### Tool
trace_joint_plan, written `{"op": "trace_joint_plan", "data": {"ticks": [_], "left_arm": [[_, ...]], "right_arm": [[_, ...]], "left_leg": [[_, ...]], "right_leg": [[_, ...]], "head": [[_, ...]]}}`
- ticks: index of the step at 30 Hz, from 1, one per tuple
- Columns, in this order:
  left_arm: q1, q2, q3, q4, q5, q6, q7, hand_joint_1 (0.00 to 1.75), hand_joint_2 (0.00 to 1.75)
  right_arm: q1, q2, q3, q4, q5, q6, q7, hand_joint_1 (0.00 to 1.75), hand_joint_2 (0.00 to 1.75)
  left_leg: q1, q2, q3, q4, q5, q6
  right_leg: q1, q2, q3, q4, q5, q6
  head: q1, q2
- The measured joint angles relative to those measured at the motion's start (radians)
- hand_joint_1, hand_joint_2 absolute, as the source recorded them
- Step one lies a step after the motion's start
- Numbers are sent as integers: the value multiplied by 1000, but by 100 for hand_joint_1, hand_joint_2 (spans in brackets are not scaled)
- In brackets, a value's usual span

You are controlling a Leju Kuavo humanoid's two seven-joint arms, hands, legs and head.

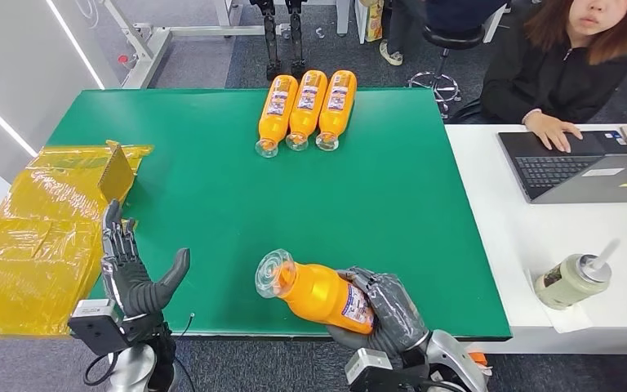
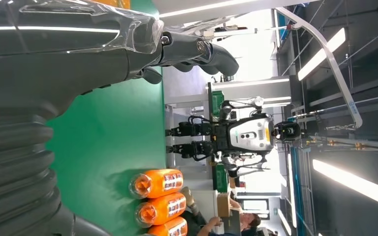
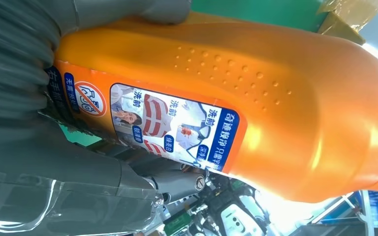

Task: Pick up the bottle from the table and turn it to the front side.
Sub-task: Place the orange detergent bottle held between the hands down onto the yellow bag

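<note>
Orange bottle (image 1: 314, 291) lies gripped in the right hand (image 1: 388, 310) near the tabletop's (image 1: 212, 188) front edge; left hand (image 1: 135, 273) spread, holding nothing.

Orange bottle (image 1: 317, 292) with clear cap, label partly seen, held on its side above the counter's (image 1: 212, 188) near edge, cap pointing left, gripped by right hand (image 1: 388, 310).

Setting: robotics lab or test hall. A second humanoid robot (image 2: 241, 135) stands on a rack beyond the green-topped work table (image 1: 212, 188), under long ceiling strip lights (image 2: 320, 56) with metal framing. Beside the green table, a white desk (image 1: 498, 245) carries a laptop (image 1: 571, 167), with a person (image 1: 567, 65) seated at it. Grey floor; a stool (image 1: 449, 41) and robot legs (image 1: 284, 37) stand behind.
</note>
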Motion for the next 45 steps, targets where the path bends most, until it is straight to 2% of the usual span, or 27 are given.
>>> {"op": "trace_joint_plan", "data": {"ticks": [6,12,19,26,32,40,45], "left_arm": [[29,1,-12,-42,2,-44,7,0,175],[109,15,-70,-149,5,-120,39,0,175],[154,16,-209,-198,128,-309,87,0,175],[145,17,-312,-206,177,-345,96,0,175],[120,14,-335,-205,188,-367,95,0,175],[71,-15,-342,-178,184,-366,90,0,175],[47,-20,-341,-140,176,-352,77,0,175]], "right_arm": [[10,-5,-19,0,-6,-36,-13,175,175],[47,-7,-116,2,-4,-92,-56,174,175],[68,-1,-177,8,14,-108,-95,175,175],[21,65,-182,73,47,-105,-78,173,175],[-89,129,-172,210,29,-107,-122,174,175],[-263,254,-80,391,-46,-102,-136,175,175],[-303,280,-22,440,-91,-105,-154,175,175]], "left_leg": [[0,0,0,0,0,0],[0,0,0,0,-1,1],[0,0,0,0,-2,1],[0,1,0,0,-1,1],[0,2,0,0,0,0],[0,1,1,0,1,0],[0,1,0,0,1,0]], "right_leg": [[0,0,0,0,0,0],[0,0,0,-1,-1,1],[0,0,0,-1,-1,1],[0,0,0,0,-1,1],[0,1,0,1,0,0],[0,0,0,1,0,0],[0,0,0,1,0,0]], "head": [[0,0],[0,0],[0,0],[0,0],[0,0],[0,0],[0,0]]}}
